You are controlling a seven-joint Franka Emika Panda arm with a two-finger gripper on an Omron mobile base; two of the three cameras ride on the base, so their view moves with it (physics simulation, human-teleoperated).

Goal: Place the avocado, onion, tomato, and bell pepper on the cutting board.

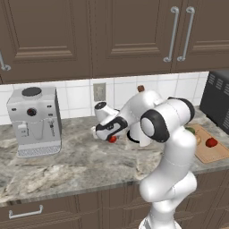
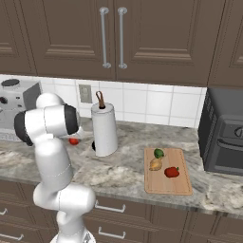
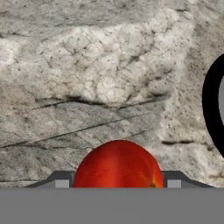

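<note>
You have the speckled grey stone counter (image 2: pixel 123 178) running under dark brown wall cabinets (image 2: pixel 156 38), with a silver coffee machine (image 1: pixel 35 120) toward its left end and a black toaster oven (image 2: pixel 223 133) at its right end. Between them, a white paper-towel roll on a dark base (image 2: pixel 104 129) stands near the back wall. The flat light-brown wooden cutting board (image 2: pixel 182 186) lies by the counter's front edge, just beside the toaster oven, and already carries three of your four items: the small dark green avocado (image 2: pixel 159 153) at its back, the tan-yellow onion (image 2: pixel 155 164) just in front of it, and the red bell pepper with a green stem (image 2: pixel 172 172) nearer the middle. That leaves the small round red tomato (image 1: pixel 112 139), which sits on the counter left of the paper-towel roll, well apart from the board. Your white arm's two-finger gripper (image 1: pixel 111 137) is down on it, and the hand view shows the tomato (image 3: pixel 118 165) between the dark finger tips, the jaws standing close at each side; whether they have a firm hold you cannot yet tell. So you are on the grasp of the last item: finish closing, then lift straight up, clear the paper-towel roll, and carry it right to a free spot on the board.
</note>
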